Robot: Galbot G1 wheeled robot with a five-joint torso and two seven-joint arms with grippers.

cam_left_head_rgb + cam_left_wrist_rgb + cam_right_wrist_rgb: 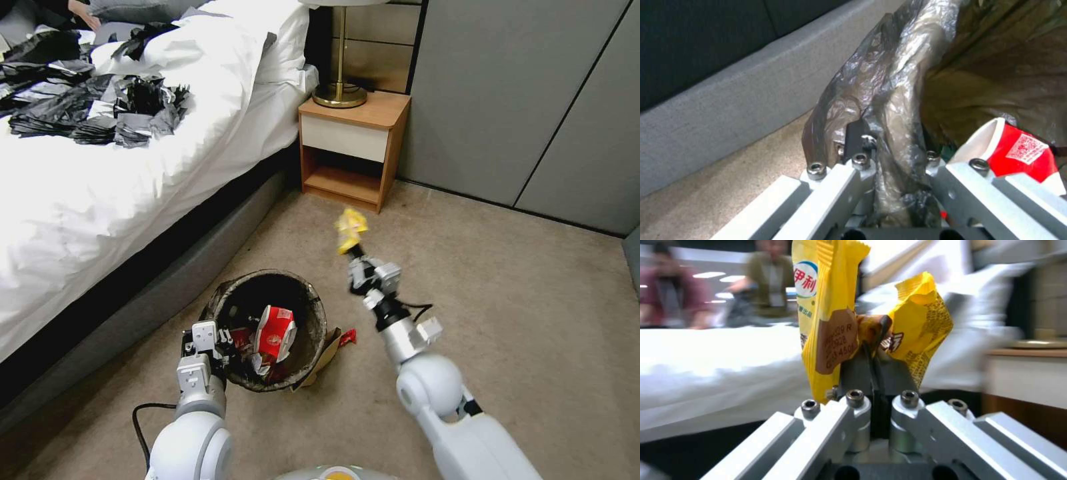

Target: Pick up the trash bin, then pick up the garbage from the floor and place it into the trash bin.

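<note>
Two clenched holds: left claw (pixel 223 341) pinching the trash bin (pixel 230 303) rim, right claw (pixel 351 251) gripping a yellow wrapper (pixel 350 230) that, seemingly clear of the bin, could miss if released here.

White rounded arm shells, silver aluminium fingers (pixel 849 426) (hex-socket screws at pivots), black cables

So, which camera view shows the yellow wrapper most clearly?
The right wrist view: the yellow wrapper stands up close, pinched in the right gripper, its print readable. The head view shows it small, held above the floor. The left wrist view faces the trash bin.
</note>
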